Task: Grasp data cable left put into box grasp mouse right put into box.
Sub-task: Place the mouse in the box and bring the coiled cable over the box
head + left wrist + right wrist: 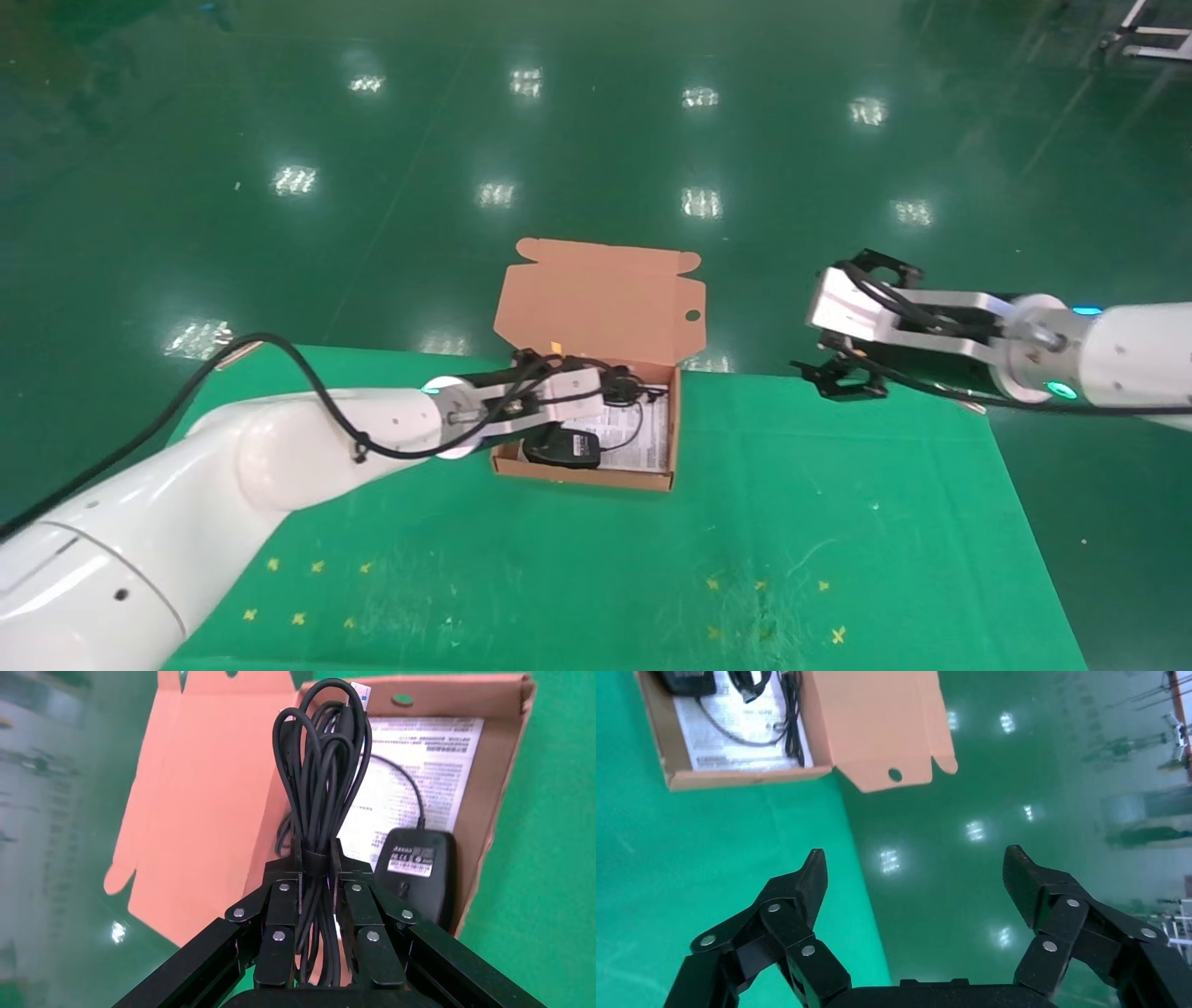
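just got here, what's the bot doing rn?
Packing a box on the green table. The mouse already lies inside on the printed sheet. The left gripper is shut on the bundled cable and holds it over the open box, not yet let go. The right gripper hangs open and empty off to the box's right, past the table's far edge.

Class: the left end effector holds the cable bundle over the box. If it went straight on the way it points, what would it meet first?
Probably the box, its white printed sheet beside the mouse; the data cable held by the left end effector would touch first. Depth is unclear.
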Controlling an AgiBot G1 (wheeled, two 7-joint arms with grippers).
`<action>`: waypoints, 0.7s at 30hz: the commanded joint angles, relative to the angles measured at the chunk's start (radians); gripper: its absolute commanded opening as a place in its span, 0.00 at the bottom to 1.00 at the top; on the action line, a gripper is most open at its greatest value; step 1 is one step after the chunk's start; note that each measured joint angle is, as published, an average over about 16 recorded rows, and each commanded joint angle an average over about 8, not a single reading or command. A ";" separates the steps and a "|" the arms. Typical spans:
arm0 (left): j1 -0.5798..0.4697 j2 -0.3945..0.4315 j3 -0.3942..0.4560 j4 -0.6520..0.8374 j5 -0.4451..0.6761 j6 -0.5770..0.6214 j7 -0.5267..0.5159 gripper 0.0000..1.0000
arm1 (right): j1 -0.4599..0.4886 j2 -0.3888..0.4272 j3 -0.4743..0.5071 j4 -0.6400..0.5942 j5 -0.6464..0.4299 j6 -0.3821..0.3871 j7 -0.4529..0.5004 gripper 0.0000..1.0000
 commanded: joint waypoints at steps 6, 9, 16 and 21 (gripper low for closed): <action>-0.003 0.003 0.068 -0.008 -0.063 -0.024 -0.009 1.00 | 0.001 0.037 -0.009 0.079 -0.058 -0.011 0.077 1.00; -0.004 0.002 0.065 -0.009 -0.059 -0.023 -0.006 1.00 | 0.001 0.034 -0.009 0.074 -0.057 -0.011 0.072 1.00; -0.005 -0.014 0.054 -0.029 -0.049 -0.018 -0.002 1.00 | 0.002 0.026 -0.007 0.059 -0.046 -0.009 0.063 1.00; -0.030 -0.052 0.036 -0.098 -0.073 -0.036 -0.013 1.00 | 0.046 0.027 0.007 0.076 -0.058 -0.008 0.044 1.00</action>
